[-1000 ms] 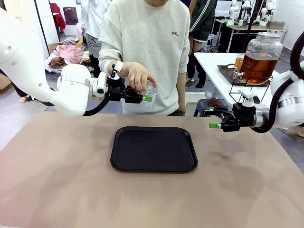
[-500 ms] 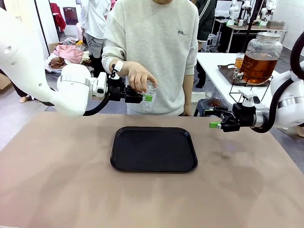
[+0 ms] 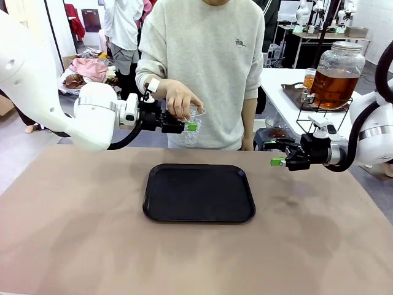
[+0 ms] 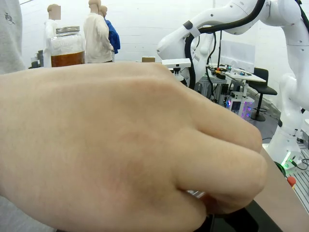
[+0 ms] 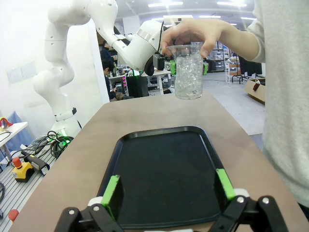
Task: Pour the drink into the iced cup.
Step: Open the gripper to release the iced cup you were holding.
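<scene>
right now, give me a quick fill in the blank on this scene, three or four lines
The person's hand holds the clear cup by its ____.
The cup is filled with ____.
On the table lies an empty black ____.
The right gripper has its jaws ____.

Missing words: rim; ice; tray; open

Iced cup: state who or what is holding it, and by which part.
The person's hand holds the cup by its rim from above. The left pincer at its side still grips it too.
</scene>
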Controlling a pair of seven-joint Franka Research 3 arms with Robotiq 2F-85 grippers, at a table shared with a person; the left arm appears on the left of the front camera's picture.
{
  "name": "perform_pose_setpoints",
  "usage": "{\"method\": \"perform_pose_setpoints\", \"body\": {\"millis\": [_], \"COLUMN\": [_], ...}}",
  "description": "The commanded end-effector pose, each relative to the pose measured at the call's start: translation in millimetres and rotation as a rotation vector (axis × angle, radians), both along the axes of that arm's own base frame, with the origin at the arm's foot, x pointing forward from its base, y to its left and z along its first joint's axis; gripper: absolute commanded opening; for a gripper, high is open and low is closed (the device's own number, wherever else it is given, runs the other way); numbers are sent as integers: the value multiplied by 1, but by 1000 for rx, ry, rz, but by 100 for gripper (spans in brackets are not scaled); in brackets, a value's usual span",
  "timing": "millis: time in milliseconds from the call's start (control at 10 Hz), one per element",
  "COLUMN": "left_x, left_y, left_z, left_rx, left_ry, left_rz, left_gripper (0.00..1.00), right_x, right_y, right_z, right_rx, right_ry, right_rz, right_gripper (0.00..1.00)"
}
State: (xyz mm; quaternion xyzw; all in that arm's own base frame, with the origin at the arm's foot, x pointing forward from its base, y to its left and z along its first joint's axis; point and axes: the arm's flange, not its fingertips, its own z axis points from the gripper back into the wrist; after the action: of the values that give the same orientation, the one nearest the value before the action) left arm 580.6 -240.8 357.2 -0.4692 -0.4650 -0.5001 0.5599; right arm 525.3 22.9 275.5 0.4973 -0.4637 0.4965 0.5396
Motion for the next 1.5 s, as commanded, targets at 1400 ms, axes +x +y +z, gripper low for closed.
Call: {"method": "perform_pose_setpoints", "body": {"millis": [1400], "left_x": [-137], "left_y": [150], "left_z": [-27], "left_rx": [-45], "left_ry": [-85], "left_rz": [41], "left_gripper": [100], "right_x": [3], "right_y": [1], "right_z": [3], "right_rx": [-1], "right_ry": [-9], "right_rz": [2], "right_gripper": [100]}}
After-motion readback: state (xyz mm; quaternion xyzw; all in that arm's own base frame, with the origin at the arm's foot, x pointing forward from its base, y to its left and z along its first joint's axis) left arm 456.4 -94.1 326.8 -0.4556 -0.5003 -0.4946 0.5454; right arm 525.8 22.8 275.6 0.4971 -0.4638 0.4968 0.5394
